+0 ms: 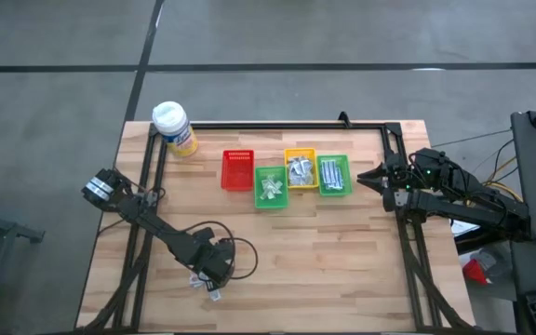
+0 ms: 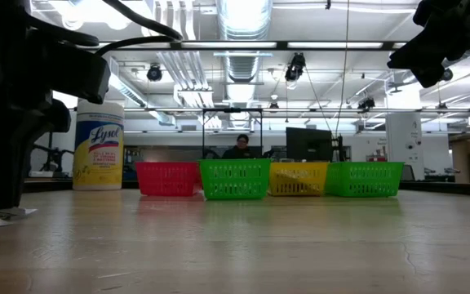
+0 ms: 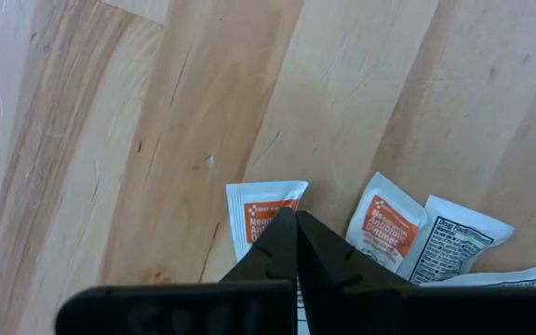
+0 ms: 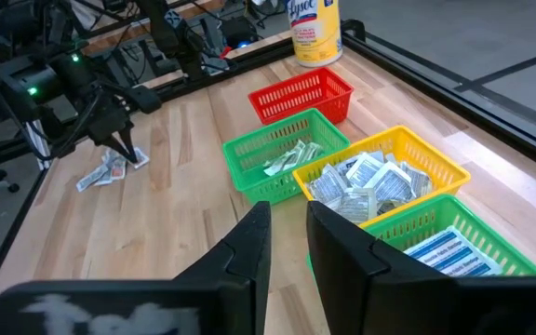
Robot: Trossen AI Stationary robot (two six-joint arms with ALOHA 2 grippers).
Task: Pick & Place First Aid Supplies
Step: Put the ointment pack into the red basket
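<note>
1. The left gripper (image 3: 296, 219) covers the lower part of a white-and-orange packet (image 3: 254, 205); whether it pinches it cannot be told.
2. Another packet (image 3: 505, 276) is cut off by the left wrist picture's edge.
3. In the high view the packets (image 1: 205, 284) by the left gripper are too small to read.
4. The striped strips (image 4: 445, 247) are partly hidden by the bin wall.

Left wrist view. The left gripper (image 3: 295, 216) pointed down at the wooden table (image 3: 156, 112), its two dark fingers (image 3: 273, 249) pressed together over a white packet with orange print (image 3: 254, 209). Just beside that packet lay an orange-labelled sachet (image 3: 385, 223), which touched a white packet with black text (image 3: 454, 244); another wrapper's edge (image 3: 515, 276) showed beyond it.
</note>
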